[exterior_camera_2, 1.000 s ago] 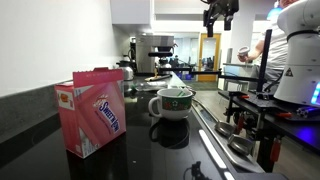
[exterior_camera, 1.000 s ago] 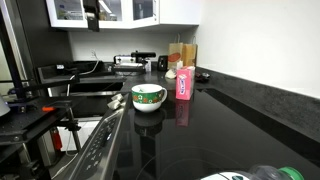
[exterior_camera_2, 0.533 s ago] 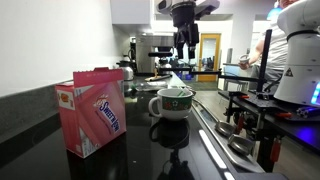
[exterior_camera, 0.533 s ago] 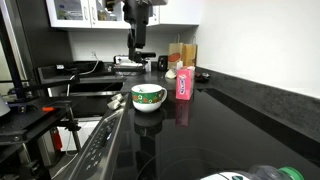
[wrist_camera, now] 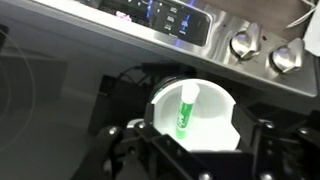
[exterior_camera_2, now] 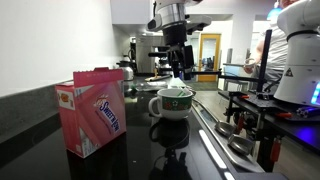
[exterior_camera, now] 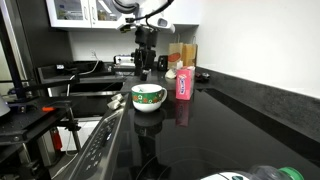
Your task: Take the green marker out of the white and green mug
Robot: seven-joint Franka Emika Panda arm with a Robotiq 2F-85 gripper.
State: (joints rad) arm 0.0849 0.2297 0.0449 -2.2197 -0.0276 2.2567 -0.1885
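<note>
- The fingers [wrist_camera: 115,135] are spread wide in the wrist view, one dark finger at each lower side of the frame, and nothing is held between them.
- They touch neither the mug nor the marker; both exterior views show a clear gap of air under the fingertips.
- The gripper [exterior_camera: 146,67] hangs pointing down, directly over the white and green mug [exterior_camera: 148,96], close above its rim.
- The green marker [wrist_camera: 186,108] lies inside the mug, seen from above as a bright green stick running from near the middle toward the far rim.
- The mug stands upright on the black countertop [exterior_camera: 235,120], with its handle towards the camera's left in an exterior view [exterior_camera_2: 156,104].
- A pink carton [exterior_camera: 184,83] stands upright on the same countertop, apart from the mug.
- Two stove knobs [wrist_camera: 243,43] show beyond the mug in the wrist view.
</note>
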